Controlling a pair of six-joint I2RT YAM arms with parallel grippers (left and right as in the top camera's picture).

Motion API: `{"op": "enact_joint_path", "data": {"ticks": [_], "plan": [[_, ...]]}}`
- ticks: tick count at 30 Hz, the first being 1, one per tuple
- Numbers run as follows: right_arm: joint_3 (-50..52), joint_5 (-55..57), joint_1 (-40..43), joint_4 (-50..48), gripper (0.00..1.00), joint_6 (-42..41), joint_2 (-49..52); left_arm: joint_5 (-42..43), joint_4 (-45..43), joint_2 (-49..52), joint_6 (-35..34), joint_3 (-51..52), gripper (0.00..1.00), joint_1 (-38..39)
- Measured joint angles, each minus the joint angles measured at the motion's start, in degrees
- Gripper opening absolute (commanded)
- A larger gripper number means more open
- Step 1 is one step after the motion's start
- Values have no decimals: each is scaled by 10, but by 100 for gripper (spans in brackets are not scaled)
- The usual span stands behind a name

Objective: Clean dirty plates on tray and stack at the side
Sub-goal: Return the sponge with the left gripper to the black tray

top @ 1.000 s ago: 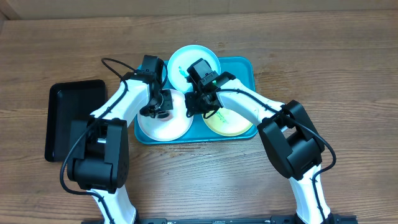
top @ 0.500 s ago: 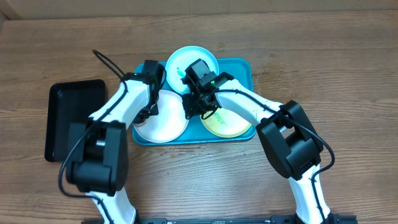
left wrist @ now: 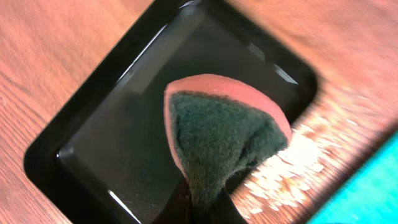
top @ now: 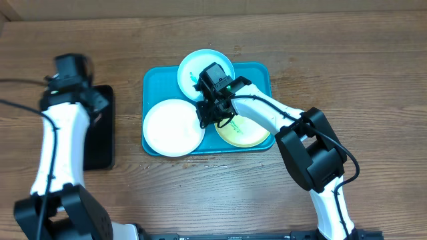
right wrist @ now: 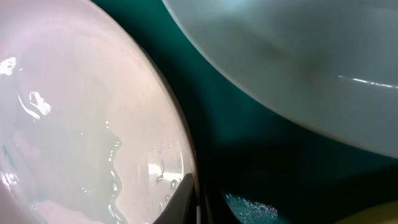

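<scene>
The turquoise tray (top: 260, 73) holds three plates: a white plate (top: 172, 127) at front left, a pale cyan plate (top: 200, 63) at the back, and a yellow-green plate (top: 252, 133) at front right. My right gripper (top: 205, 117) is shut on the white plate's right rim. In the right wrist view its fingers (right wrist: 183, 198) pinch that wet rim (right wrist: 186, 155). My left gripper (left wrist: 208, 202) is shut on a pink sponge with a dark green scrub face (left wrist: 224, 137). It hovers over the black tray (left wrist: 93, 143). The left gripper (top: 93, 100) stands far left of the plates.
The black tray (top: 100, 143) lies on the wooden table left of the turquoise tray, partly covered by my left arm. Bare wood (top: 127, 120) separates the two trays. My right arm (top: 267, 110) crosses above the yellow-green plate.
My left arm has swung left with the sponge, off the white plate and over the black tray. The right gripper has stayed on the white plate's rim.
</scene>
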State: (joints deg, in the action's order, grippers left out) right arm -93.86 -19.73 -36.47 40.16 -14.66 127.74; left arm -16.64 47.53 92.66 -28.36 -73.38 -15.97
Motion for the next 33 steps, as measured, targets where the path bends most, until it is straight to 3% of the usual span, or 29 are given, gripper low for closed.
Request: {"op": "enact_joint_path", "data": {"ticks": [5, 7, 14, 17, 20, 22, 26, 28, 33], "plan": [[0, 0, 0, 2, 4, 2, 0, 62, 0, 57, 0, 0, 5, -61], [0, 1, 0, 5, 4, 3, 0, 76, 0, 80, 2, 0, 13, -73], [0, 17, 0, 10, 4, 4, 0, 96, -1, 126, 2, 0, 18, -85], [0, 22, 0, 11, 4, 4, -3, 100, -6, 126, 2, 0, 40, -85], [-1, 34, -1, 17, 4, 4, -9, 103, 8, 126, 3, -3, 51, -85], [-10, 50, -3, 28, 4, 6, -13, 104, 26, 126, 6, -14, 71, -85], [-59, 129, -14, 91, 4, 9, -20, 105, 68, 126, 8, -67, 85, -85], [-100, 192, -28, 130, 4, 10, -23, 105, 79, 126, 8, -96, 98, -85], [-212, 400, -80, 231, 4, 13, -29, 114, 86, 126, 10, -110, 100, -85]]}}
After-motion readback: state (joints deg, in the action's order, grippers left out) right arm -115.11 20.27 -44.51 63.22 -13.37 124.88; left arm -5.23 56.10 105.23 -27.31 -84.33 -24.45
